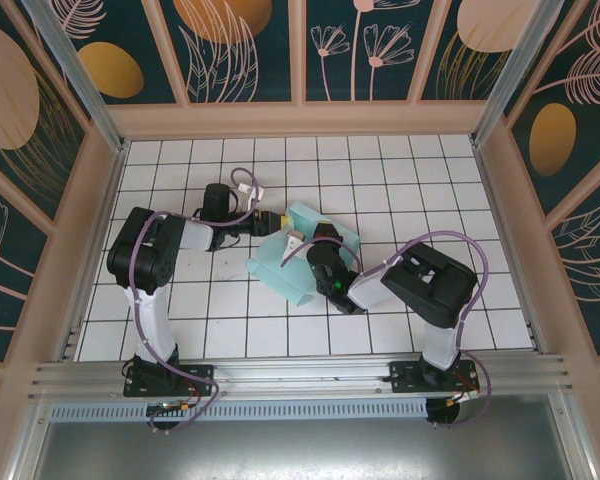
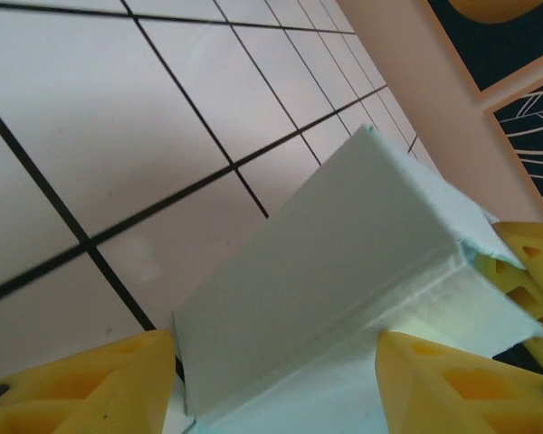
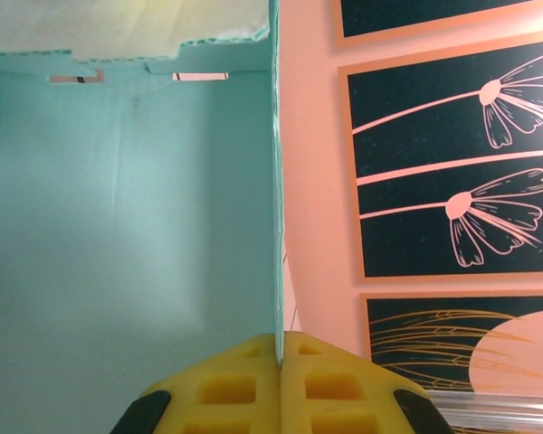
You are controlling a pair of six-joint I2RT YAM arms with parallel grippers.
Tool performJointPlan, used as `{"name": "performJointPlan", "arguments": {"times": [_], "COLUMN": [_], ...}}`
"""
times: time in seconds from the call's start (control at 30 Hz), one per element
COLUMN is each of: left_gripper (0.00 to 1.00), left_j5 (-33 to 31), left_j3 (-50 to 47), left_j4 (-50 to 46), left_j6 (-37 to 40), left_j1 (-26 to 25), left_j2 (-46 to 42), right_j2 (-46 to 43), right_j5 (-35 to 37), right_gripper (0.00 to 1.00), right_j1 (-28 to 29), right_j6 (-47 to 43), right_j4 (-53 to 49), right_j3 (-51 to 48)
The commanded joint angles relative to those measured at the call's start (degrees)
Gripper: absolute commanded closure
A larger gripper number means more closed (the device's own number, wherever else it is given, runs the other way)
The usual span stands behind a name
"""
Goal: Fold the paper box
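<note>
Top view: the box (image 1: 302,255) is seen half-folded near the middle of the tiled table (image 1: 400,180), set at an angle to the grid, with 2 grippers on it. The left gripper (image 1: 271,222) is at its upper left edge and the right gripper (image 1: 298,243) near its middle. In the left wrist view, the yellow fingers (image 2: 90,389) are held wide apart in the bottom corners, with a folded wall of the box between them. Whether it's actually being squeezed can't be told. In the right wrist view, bottom centre, the jaws are clamped tight on the thin edge of an upright wall, and the box's mint inside is spread over the left of the frame.
</note>
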Motion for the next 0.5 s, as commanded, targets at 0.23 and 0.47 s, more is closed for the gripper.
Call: {"name": "performJointPlan", "arguments": {"times": [0.23,0.47], "left_gripper": [0.41,0.42], "left_j5": [1.02,-0.92], "left_j3": [-0.44,-0.63], "left_j4": [7.23,7.64], "left_j6": [-1.37,-0.97], "left_j1": [-1.15,-1.61], "left_j2": [0.85,0.87], "right_j2": [-0.80,-1.30], "right_j5": [-2.52,-3.57], "right_gripper": [1.00,1.00], "right_j1": [0.21,0.22], "right_j6": [4.05,5.14], "right_j4": [-4.34,-6.37], "right_j3": [1.39,1.81]}}
